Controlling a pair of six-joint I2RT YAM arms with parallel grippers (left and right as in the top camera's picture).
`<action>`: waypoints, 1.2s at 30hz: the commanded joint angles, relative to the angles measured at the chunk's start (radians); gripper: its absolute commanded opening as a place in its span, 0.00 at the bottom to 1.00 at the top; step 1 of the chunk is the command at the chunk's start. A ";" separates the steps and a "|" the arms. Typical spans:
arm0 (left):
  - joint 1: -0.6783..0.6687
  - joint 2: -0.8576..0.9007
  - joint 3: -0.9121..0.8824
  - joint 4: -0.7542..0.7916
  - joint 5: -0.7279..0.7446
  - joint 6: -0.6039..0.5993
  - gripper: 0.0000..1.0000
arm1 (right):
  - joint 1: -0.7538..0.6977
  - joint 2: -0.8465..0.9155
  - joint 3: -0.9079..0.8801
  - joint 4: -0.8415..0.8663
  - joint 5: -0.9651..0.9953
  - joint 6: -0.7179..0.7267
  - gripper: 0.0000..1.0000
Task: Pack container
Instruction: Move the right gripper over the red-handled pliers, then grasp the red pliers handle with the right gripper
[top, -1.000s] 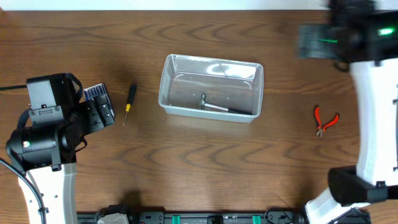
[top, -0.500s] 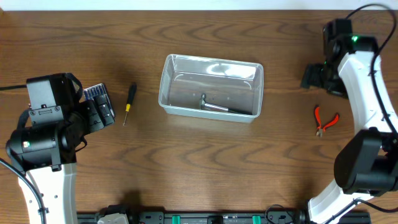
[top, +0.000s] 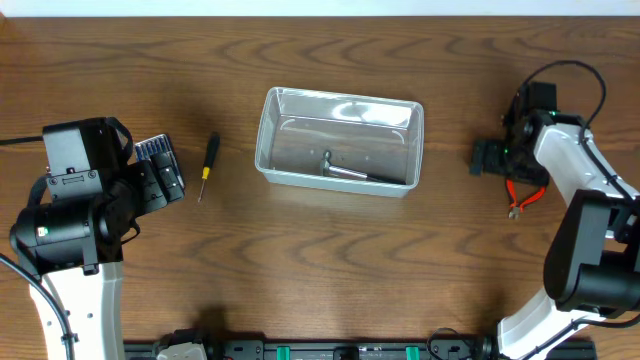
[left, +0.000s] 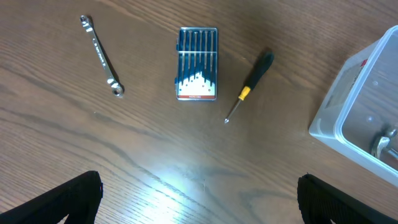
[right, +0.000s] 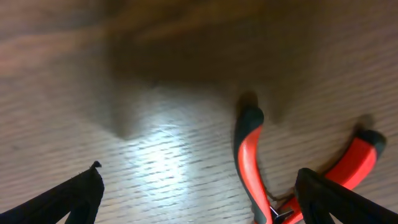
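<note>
The clear plastic container (top: 340, 143) sits mid-table with a metal tool (top: 345, 172) inside; its corner shows in the left wrist view (left: 367, 118). A black-and-yellow screwdriver (top: 207, 165) (left: 250, 84), a blue bit case (top: 160, 166) (left: 198, 63) and a silver wrench (left: 102, 56) lie at the left. Red-handled pliers (top: 522, 194) (right: 261, 168) lie at the right. My left gripper (left: 199, 193) is open and empty above bare wood. My right gripper (top: 490, 157) (right: 199, 193) is open, low over the table, with one pliers handle between its fingers.
The table is dark wood (top: 330, 270). The left arm's body (top: 75, 215) hangs over the left side and hides the wrench in the overhead view. The right arm (top: 580, 200) reaches along the right edge.
My right arm has swung down from the far right corner to the pliers, its gripper now low beside them. The left arm and all tools have not moved.
</note>
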 joint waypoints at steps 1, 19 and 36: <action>0.005 0.002 0.021 -0.003 -0.011 0.013 0.99 | -0.026 -0.003 -0.021 0.013 -0.022 -0.023 0.99; 0.005 0.002 0.021 -0.004 -0.011 0.013 0.98 | -0.035 -0.003 -0.168 0.152 -0.022 -0.023 0.96; 0.005 0.002 0.021 -0.007 -0.011 0.013 0.98 | -0.035 -0.003 -0.171 0.152 -0.022 -0.022 0.37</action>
